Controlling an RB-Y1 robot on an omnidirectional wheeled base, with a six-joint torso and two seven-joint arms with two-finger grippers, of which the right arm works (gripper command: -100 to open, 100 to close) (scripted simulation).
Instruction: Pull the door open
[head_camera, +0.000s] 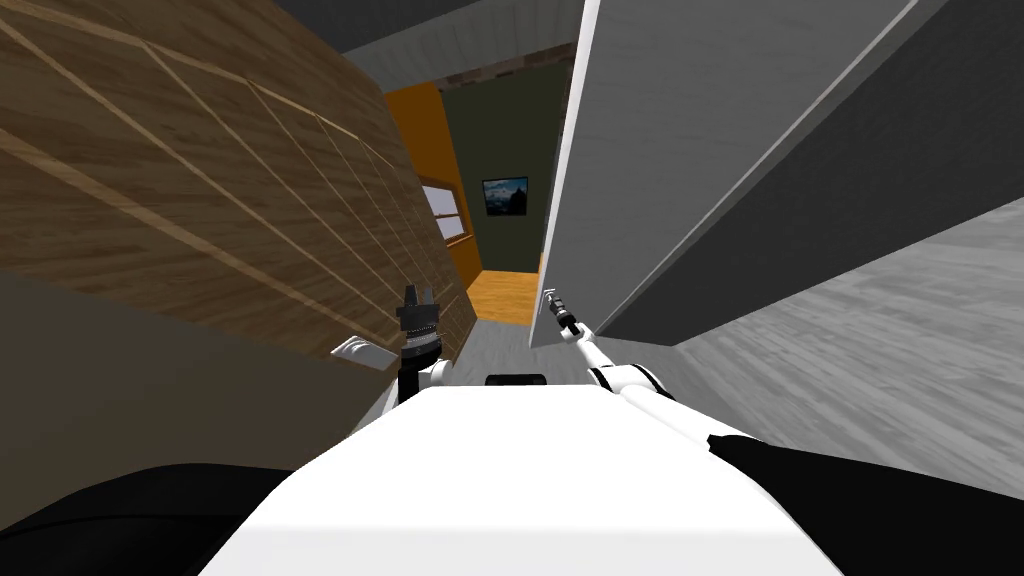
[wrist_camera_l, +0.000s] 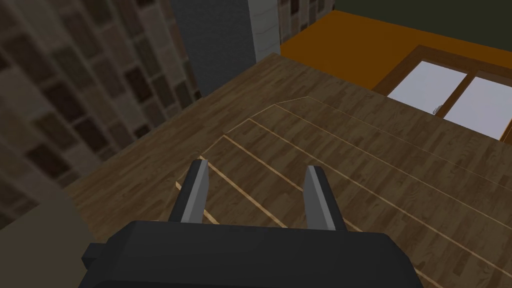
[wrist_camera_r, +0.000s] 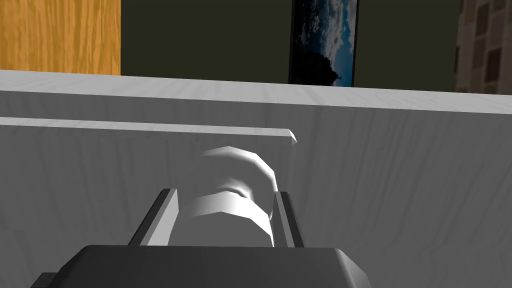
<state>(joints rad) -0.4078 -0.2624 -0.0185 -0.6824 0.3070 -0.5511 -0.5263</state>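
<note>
The white door (head_camera: 650, 150) stands partly open ahead on my right, its free edge beside a gap that shows an orange floor. My right gripper (head_camera: 553, 297) reaches to that edge. In the right wrist view the right gripper (wrist_camera_r: 225, 200) is open around the white round door knob (wrist_camera_r: 230, 185), its fingers on either side of the knob in front of the white door face (wrist_camera_r: 400, 175). My left gripper (head_camera: 418, 295) is raised beside the brown wooden panelled wall (head_camera: 200, 200). The left gripper (wrist_camera_l: 257, 187) is open with nothing between its fingers.
The wooden wall runs close along my left, with a white lever handle (head_camera: 360, 350) on it near my left arm. Past the gap are an orange wall with a window (head_camera: 445, 212) and a dark wall with a framed picture (head_camera: 505, 196). Grey floor (head_camera: 880, 340) spreads to the right.
</note>
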